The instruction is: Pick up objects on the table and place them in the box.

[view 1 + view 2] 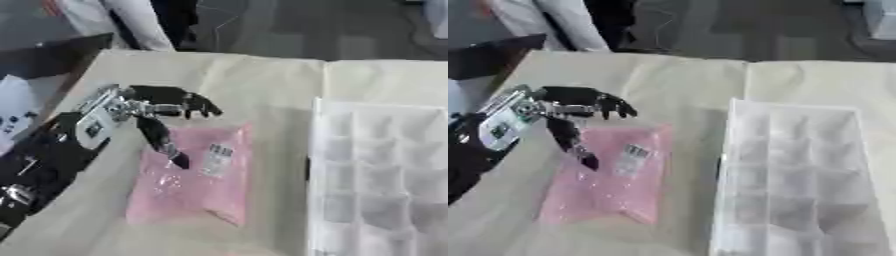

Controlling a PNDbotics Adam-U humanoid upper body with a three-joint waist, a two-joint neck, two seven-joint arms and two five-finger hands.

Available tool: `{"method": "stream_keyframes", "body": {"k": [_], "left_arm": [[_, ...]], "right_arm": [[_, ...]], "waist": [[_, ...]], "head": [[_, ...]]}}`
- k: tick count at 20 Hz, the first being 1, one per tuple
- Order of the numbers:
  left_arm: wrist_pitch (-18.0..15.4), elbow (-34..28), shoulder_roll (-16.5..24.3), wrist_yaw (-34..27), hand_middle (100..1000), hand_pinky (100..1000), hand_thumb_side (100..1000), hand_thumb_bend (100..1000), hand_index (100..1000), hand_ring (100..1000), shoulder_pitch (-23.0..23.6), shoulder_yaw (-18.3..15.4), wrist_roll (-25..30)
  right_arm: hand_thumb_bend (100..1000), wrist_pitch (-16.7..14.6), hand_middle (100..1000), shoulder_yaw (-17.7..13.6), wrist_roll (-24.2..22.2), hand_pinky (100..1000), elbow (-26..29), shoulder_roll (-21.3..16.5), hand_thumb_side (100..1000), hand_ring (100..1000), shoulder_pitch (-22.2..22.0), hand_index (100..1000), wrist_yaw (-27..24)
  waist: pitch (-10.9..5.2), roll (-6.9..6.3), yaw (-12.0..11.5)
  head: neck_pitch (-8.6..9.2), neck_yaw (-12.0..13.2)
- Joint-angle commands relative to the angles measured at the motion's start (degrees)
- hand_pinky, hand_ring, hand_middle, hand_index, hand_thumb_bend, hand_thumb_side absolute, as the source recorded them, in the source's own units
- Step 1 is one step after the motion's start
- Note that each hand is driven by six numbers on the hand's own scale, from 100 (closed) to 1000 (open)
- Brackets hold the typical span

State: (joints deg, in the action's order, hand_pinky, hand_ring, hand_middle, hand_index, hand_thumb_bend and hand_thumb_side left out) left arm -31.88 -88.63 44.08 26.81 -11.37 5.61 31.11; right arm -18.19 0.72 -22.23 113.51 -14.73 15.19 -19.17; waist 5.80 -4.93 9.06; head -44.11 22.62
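In the left half of the frame we see our left hand (570, 107) reaching in from the left edge, its fingers spread and relaxed above the upper end of a pink bag (605, 175). The thumb points down, and its tip lies over the bag's upper left part; we cannot tell whether it touches. The bag lies flat on the beige table (675, 85) in the lower left, with a white barcode label (632, 152) near its top. Just to its right, filling the right side of the frame, stands a white plastic box (798, 185) divided into compartments.
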Motion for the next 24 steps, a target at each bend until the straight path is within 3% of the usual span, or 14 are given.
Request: {"method": "stream_keyframes", "body": {"k": [1, 12, 24], "left_arm": [[-5.95, 0.31, 0.67, 0.53, 868, 586, 863, 753, 1000, 823, -0.66, 0.81, 6.63], [-7.51, 1.34, -2.37, 3.63, 860, 582, 861, 760, 984, 817, -0.39, 3.86, 8.08], [-7.55, -2.08, -2.78, 7.92, 883, 632, 873, 798, 1000, 849, 0.6, 3.72, 6.97]], "right_arm": [[444, -0.14, 611, 0.14, -0.04, 553, 1.09, -0.57, 752, 632, 0.96, 662, -0.23], [444, -0.19, 611, 0.33, -0.31, 554, 1.09, -0.52, 751, 632, 1.5, 662, -0.53], [444, -0.29, 609, 0.29, -0.23, 552, 1.09, -0.45, 751, 630, 1.65, 661, -0.77]], "waist": [[-0.39, 0.17, 0.08], [0.17, 0.13, 0.65], [0.08, 0.13, 0.45]], "head": [[-0.01, -0.64], [-0.01, -1.51], [-0.01, -1.65]]}}
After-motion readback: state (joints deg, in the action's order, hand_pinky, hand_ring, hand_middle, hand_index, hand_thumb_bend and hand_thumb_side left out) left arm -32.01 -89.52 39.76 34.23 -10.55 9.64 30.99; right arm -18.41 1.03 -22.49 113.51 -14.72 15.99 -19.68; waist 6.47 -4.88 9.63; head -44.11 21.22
